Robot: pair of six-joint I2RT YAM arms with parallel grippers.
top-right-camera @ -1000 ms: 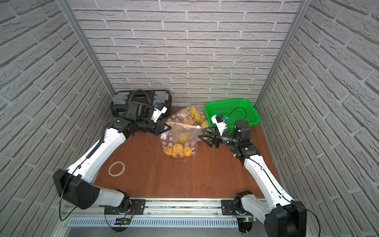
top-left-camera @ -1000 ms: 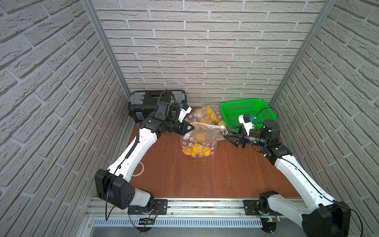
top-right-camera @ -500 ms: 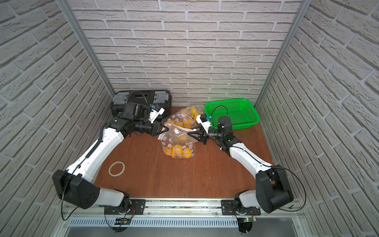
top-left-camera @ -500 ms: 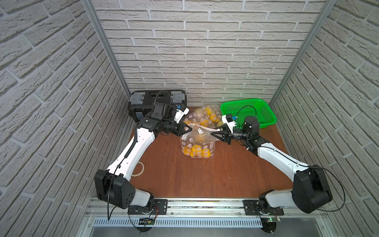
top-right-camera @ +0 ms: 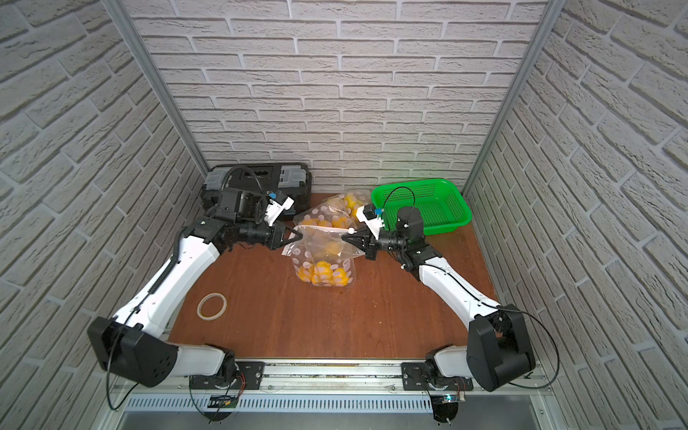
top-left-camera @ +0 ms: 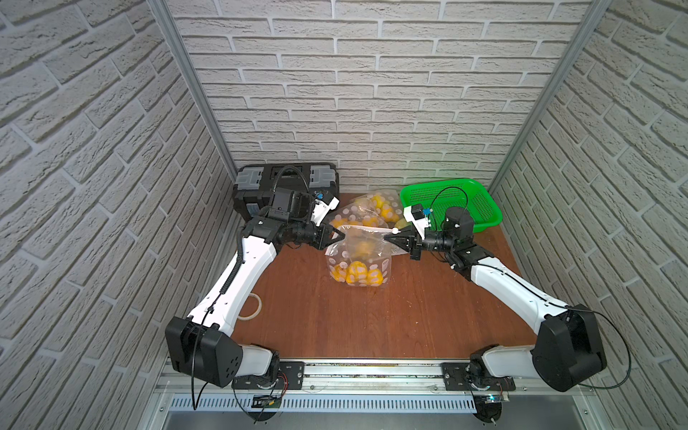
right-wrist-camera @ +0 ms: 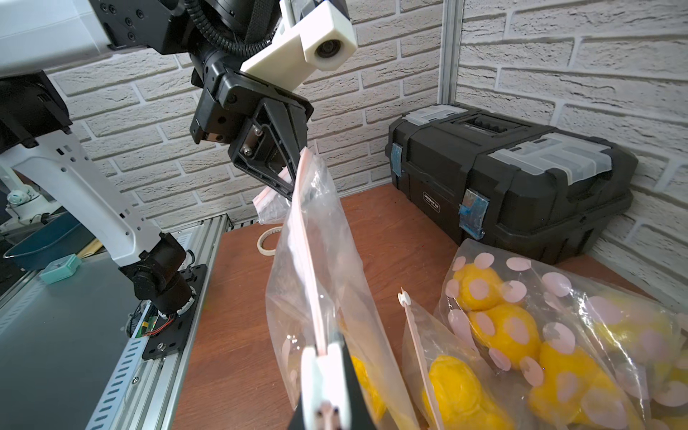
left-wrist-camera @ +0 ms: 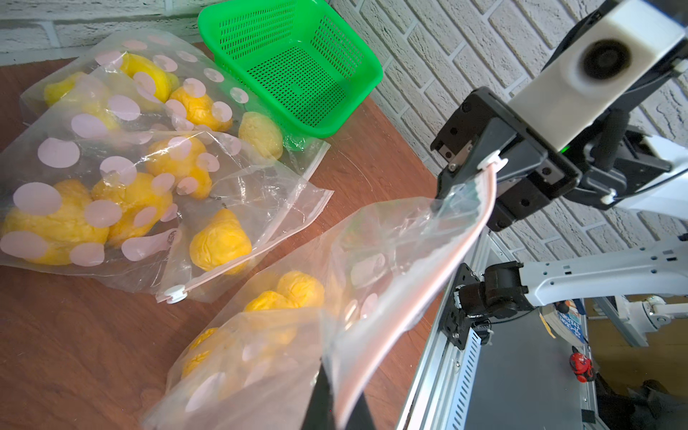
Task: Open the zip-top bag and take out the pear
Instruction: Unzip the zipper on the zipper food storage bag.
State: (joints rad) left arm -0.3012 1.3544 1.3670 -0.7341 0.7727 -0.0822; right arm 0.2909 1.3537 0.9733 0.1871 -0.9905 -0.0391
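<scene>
The clear zip-top bag (top-left-camera: 366, 247) (top-right-camera: 327, 242) with pale pink dots hangs stretched between my two grippers, its bottom resting on the brown table. Several yellow pears (top-left-camera: 355, 273) (left-wrist-camera: 298, 286) lie in its bottom. My left gripper (top-left-camera: 337, 235) (top-right-camera: 296, 233) (left-wrist-camera: 337, 405) is shut on the end of the pink zip strip nearer the toolbox. My right gripper (top-left-camera: 394, 233) (top-right-camera: 352, 232) (right-wrist-camera: 325, 391) is shut on the white slider (left-wrist-camera: 493, 161) (right-wrist-camera: 322, 372) at the strip's other end. The strip runs taut between them and looks closed.
Two more dotted bags of yellow fruit (top-left-camera: 368, 212) (left-wrist-camera: 111, 167) lie just behind the held bag. A green basket (top-left-camera: 465, 201) stands at the back right, a black toolbox (top-left-camera: 286, 182) at the back left. A tape roll (top-right-camera: 211, 306) lies front left.
My right gripper has closed from open onto the slider at the bag's end. The left gripper has kept its hold and barely moved.
</scene>
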